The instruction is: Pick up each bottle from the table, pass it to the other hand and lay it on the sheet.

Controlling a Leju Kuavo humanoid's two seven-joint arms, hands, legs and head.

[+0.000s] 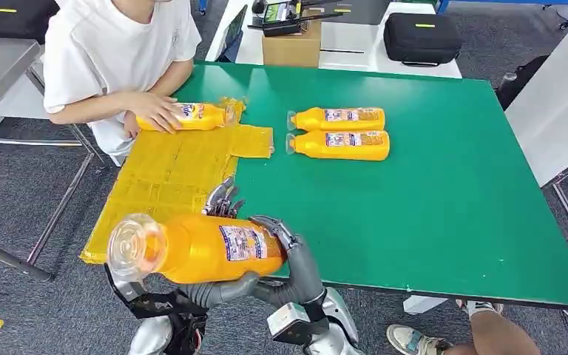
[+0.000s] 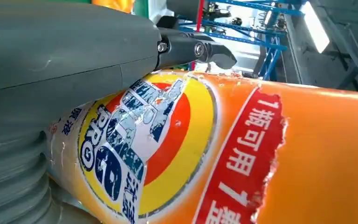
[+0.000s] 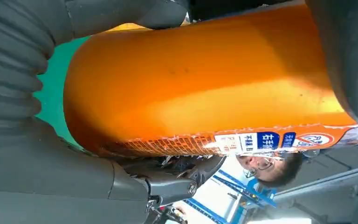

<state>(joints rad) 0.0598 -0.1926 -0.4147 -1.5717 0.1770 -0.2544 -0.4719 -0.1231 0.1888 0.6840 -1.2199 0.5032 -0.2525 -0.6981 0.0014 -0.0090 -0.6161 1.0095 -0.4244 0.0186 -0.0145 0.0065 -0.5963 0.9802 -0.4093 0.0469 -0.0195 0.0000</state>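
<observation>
I hold an orange bottle point(image 1: 192, 248) lying sideways, close under my head, above the near edge of the yellow sheet point(image 1: 163, 177). Its clear cap points left. My left hand point(image 1: 222, 200) grips it from behind, its thumb point(image 2: 121, 51) lying along the bottle's near underside. My right hand point(image 1: 285, 240) wraps the bottle's base end point(image 3: 205, 88). Two more orange bottles point(image 1: 339, 118) point(image 1: 340, 144) lie side by side on the green table point(image 1: 429, 185). Another bottle point(image 1: 188, 116) lies at the sheet's far edge.
A person in a white shirt stands at the table's far left, one hand point(image 1: 155, 111) on the bottle on the sheet. A cardboard box point(image 1: 292, 44) and a black bag point(image 1: 421, 37) sit beyond the table. Someone's shoe point(image 1: 407, 340) is near the front right.
</observation>
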